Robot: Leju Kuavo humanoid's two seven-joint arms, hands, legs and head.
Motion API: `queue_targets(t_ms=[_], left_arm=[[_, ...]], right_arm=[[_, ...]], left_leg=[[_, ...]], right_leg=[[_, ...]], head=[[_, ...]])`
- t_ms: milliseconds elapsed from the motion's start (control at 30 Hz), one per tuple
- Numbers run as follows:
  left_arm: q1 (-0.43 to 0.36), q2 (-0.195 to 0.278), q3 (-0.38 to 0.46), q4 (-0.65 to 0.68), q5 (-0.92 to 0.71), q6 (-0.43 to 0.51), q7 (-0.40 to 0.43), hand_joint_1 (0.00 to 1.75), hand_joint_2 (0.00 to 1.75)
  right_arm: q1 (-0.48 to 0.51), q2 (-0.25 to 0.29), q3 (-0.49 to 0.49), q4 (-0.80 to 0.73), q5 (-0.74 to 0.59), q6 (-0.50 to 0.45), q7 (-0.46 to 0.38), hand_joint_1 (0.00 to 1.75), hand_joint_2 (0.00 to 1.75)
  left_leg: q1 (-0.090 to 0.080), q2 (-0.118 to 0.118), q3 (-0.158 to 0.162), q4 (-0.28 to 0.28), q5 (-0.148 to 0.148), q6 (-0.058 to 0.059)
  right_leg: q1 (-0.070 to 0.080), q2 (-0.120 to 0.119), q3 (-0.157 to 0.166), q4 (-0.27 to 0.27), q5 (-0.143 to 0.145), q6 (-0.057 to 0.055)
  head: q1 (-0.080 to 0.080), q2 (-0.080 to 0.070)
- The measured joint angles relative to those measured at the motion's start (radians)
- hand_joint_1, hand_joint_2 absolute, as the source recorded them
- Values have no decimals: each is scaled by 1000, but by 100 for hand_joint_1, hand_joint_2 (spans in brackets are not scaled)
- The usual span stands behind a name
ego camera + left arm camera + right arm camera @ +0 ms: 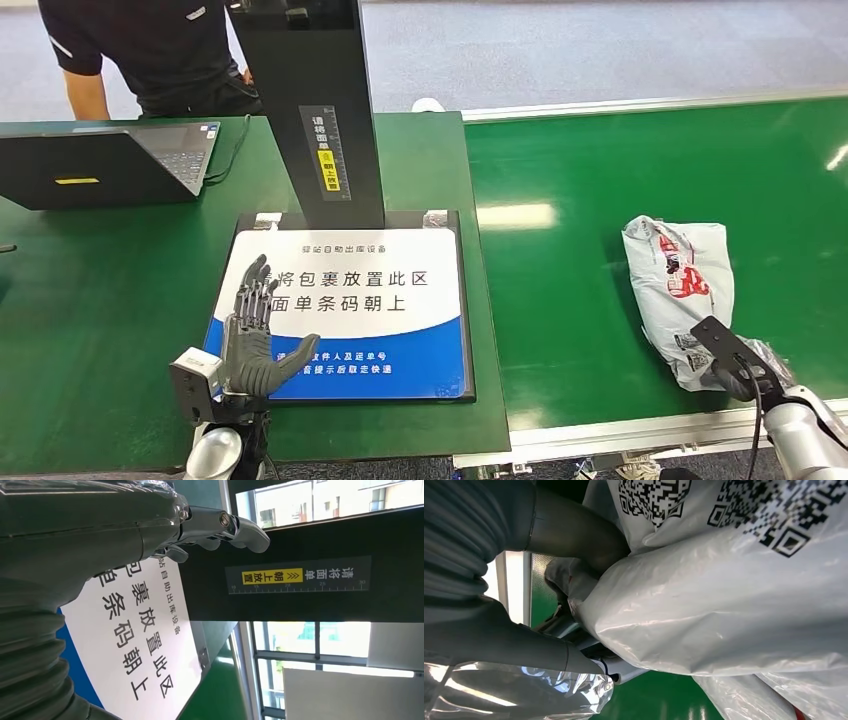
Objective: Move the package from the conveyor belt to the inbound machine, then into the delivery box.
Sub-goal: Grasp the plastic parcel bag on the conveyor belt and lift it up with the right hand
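The package (678, 290) is a crinkled, glossy grey-white plastic bag with printed codes. Under it the conveyor belt (620, 180) is smooth green with a faint sheen. The inbound machine (345, 310) has a glossy printed plate and a matt black column. The left hand (250, 335) looks of matt grey plastic and shiny metal.
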Motion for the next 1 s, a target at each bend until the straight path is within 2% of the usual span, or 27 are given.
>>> queue_targets(t_ms=[400,500,567,633,800,1000], left_arm=[[-6,-2,0,7,-10,-9,19,0,175],[-6,-5,1,10,-10,-9,21,0,175],[-2,-8,2,10,-11,-9,22,0,175],[-1,-11,3,10,-13,-8,22,0,175],[-2,-16,5,10,-16,0,21,0,175],[-3,-22,8,10,-16,4,14,0,175]], right_arm=[[29,5,-2,-12,-1,27,-16,175,175],[62,17,-17,-38,-33,-63,-87,175,175],[118,42,-41,-104,-73,-184,-178,175,175],[181,77,-60,-207,-94,-260,-230,175,175],[302,153,-52,-501,-64,-321,-247,175,175],[371,207,6,-715,-18,-356,-242,175,175]], left_leg=[[0,0,1,0,0,1],[0,-2,1,0,0,1],[0,-4,-1,0,0,2],[0,-4,-1,0,0,2],[0,-4,-2,-1,0,2],[1,-3,-2,-1,0,1]], right_leg=[[0,0,2,-1,0,1],[0,-2,4,-1,-1,1],[0,-4,3,-1,-1,1],[0,-4,2,-1,-1,1],[0,-4,0,-1,-1,1],[0,-3,0,-1,-1,1]], head=[[0,0],[0,0],[0,0],[0,0],[0,0],[0,0]])
